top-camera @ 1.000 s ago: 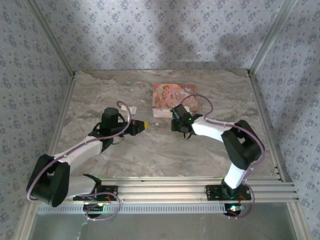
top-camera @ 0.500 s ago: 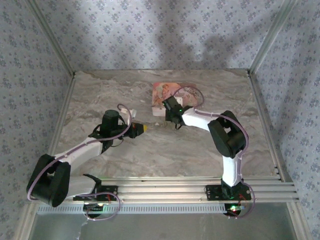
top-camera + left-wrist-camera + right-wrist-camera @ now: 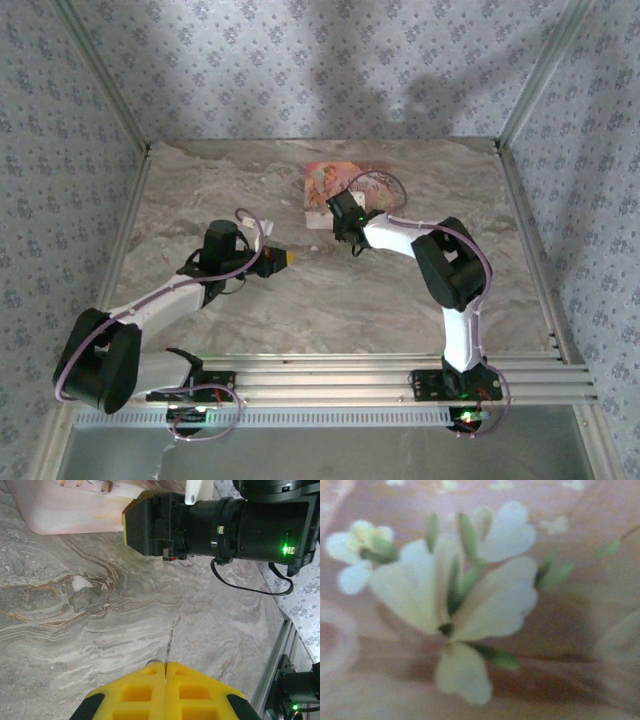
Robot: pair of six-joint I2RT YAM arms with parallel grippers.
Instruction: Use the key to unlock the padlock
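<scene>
My left gripper (image 3: 288,258) is shut on the key (image 3: 170,639); in the left wrist view the thin metal blade sticks out from between the yellow fingers (image 3: 195,687) over bare marble. My right gripper (image 3: 338,218) hovers at the near edge of the pink floral box (image 3: 345,183), and its black body with a yellow edge (image 3: 145,527) lies just ahead of the key tip. The right wrist view is a blurred close-up of the box's white flower print (image 3: 455,605), with no fingers showing. The blue padlock is hidden.
A small white object (image 3: 264,221) lies beside the left arm's wrist. The aluminium rail (image 3: 330,375) runs along the near edge, and patterned walls close in the marble table (image 3: 200,190) on three sides.
The right gripper has swung left and farther back, up against the pink box's near edge. The left gripper with the key has sunk slightly.
</scene>
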